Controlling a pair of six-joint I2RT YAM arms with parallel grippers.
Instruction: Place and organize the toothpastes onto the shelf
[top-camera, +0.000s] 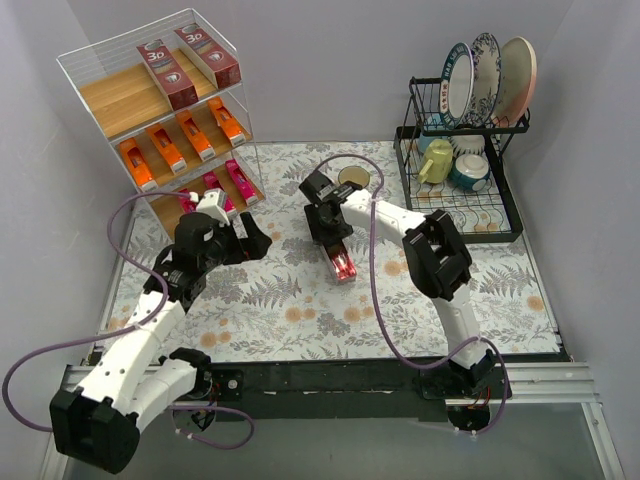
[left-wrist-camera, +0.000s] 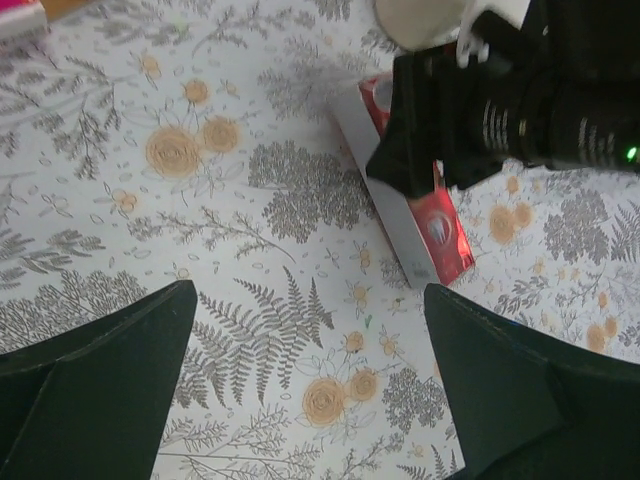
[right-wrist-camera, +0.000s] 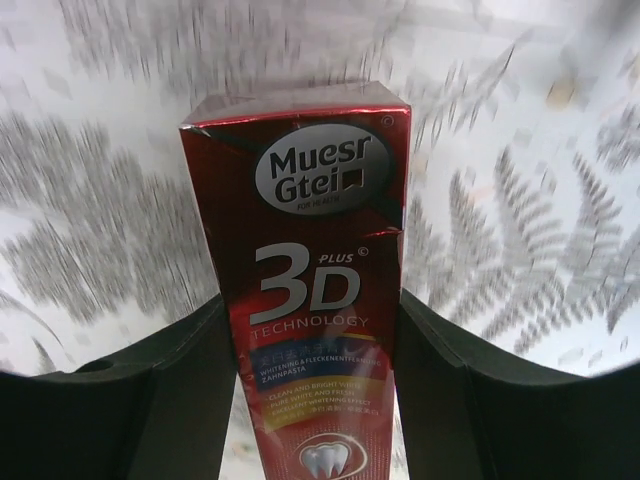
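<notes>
The right claw (right-wrist-camera: 315, 340) is closed narrowly on a dark red toothpaste box (right-wrist-camera: 300, 250) marked "3D", one finger against each long side. As far as the blurred view shows, the box lies flat in the middle of the flowered worktop (top-camera: 280, 300), well apart from the shelf (top-camera: 112, 102). The left claw (left-wrist-camera: 305, 340) stands wide and holds nothing, above the worktop near the shelf, which carries two dark red boxes (top-camera: 190, 60) on top, four orange boxes (top-camera: 180, 140) in the middle and pink boxes (top-camera: 238, 180) at the bottom.

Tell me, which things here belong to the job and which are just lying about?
Job: shelf; red 3D carton in the right jaws; shelved red cartons, orange cartons, pink cartons.
Lying about: dish rack, plates, mug.
</notes>
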